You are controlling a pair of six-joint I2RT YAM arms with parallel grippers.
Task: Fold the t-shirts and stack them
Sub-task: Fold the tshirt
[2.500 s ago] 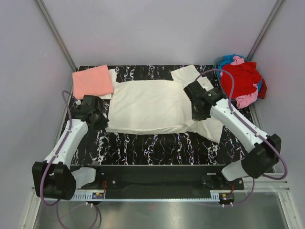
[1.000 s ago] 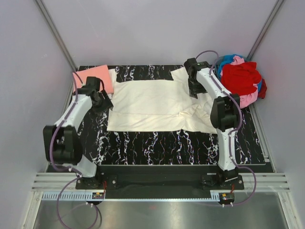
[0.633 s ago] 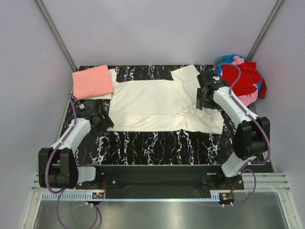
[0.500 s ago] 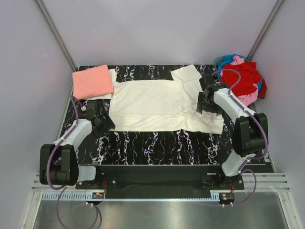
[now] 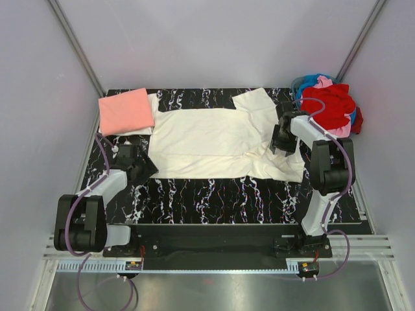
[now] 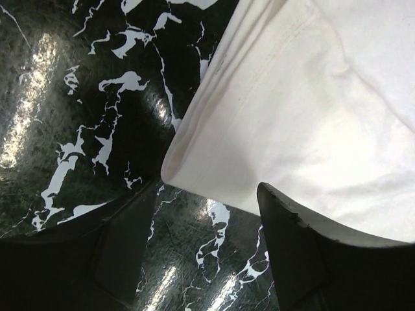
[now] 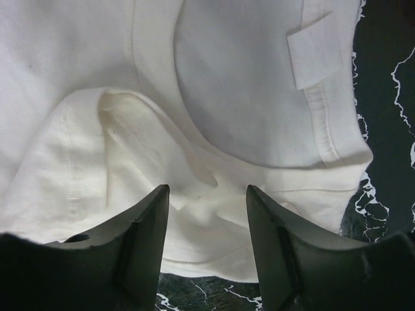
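Observation:
A large cream t-shirt (image 5: 207, 139) lies spread flat on the black marble table (image 5: 214, 194). My left gripper (image 5: 144, 170) is open at its near-left corner. In the left wrist view that corner of the cream t-shirt (image 6: 311, 97) reaches just into the gap of the left gripper (image 6: 207, 194), with bare table between the fingers. My right gripper (image 5: 280, 144) stands open over the shirt's right end by the collar. In the right wrist view, rumpled cloth of the cream t-shirt (image 7: 227, 78) lies between the fingers of the right gripper (image 7: 206, 194), unpinched.
A folded salmon-pink t-shirt (image 5: 126, 110) rests on a white one (image 5: 153, 107) at the far left corner. A heap of red (image 5: 331, 107), pink (image 5: 334, 134) and blue (image 5: 308, 81) shirts sits at the far right, close behind the right arm.
The left gripper came down at the cream shirt's near-left corner. The right gripper moved from the far sleeve toward the collar, and its jaws opened.

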